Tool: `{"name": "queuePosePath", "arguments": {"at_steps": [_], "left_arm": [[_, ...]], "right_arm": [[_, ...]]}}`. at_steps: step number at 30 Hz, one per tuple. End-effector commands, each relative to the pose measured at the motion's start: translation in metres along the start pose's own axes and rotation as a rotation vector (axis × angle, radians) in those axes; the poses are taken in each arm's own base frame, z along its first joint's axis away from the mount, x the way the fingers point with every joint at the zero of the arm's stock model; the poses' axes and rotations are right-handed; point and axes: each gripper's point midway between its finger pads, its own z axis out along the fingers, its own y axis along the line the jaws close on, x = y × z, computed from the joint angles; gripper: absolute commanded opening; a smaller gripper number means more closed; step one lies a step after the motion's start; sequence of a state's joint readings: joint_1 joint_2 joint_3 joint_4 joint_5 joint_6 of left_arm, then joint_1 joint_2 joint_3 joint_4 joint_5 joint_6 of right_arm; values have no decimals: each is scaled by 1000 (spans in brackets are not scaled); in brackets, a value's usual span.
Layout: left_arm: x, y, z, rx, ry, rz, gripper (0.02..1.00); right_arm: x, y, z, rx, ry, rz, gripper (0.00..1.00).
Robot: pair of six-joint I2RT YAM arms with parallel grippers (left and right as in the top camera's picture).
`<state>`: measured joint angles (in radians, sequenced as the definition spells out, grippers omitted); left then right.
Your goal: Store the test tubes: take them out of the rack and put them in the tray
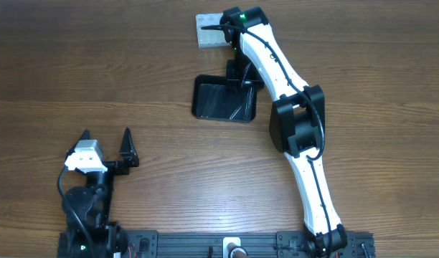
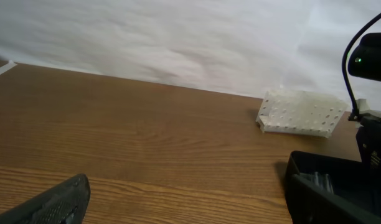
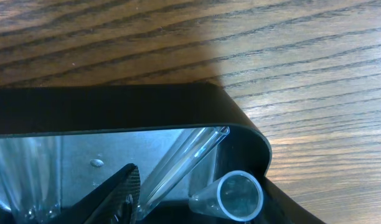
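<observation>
White links [image 1: 266,54], blk joints [image 1: 297,122], green LED [image 1: 242,16].

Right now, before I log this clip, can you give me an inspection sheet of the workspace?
Surface: wooden table, bare grain.
Job's things: white rack at the far side, no tubes seen standing in it; black tray just in front of it; clear test tubes lying in the tray's corner.
Clutter: nothing seen.
Grippers: left gripper open, above bare table near its base; right gripper over the tray's corner.
Cables: a black cable runs along the right arm; another loops beside the left arm.
Surroundings: white backdrop behind the table.
</observation>
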<state>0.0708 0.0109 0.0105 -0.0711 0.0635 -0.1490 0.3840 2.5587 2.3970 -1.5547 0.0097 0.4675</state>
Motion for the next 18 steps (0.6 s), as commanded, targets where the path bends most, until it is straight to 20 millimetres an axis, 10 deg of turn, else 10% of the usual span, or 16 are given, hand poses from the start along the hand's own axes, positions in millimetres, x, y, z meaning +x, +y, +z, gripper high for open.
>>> {"name": "queuePosePath", "arguments": {"at_steps": [1, 6, 18], "left_arm": [[1, 3, 0, -13, -1, 14, 998], [1, 3, 0, -13, -1, 14, 998], [1, 3, 0, -13, -1, 14, 998]], "right_arm": [[0, -1, 6, 20, 8, -1, 485], [0, -1, 6, 18, 5, -2, 117], [2, 0, 5, 20, 10, -4, 172]]}}
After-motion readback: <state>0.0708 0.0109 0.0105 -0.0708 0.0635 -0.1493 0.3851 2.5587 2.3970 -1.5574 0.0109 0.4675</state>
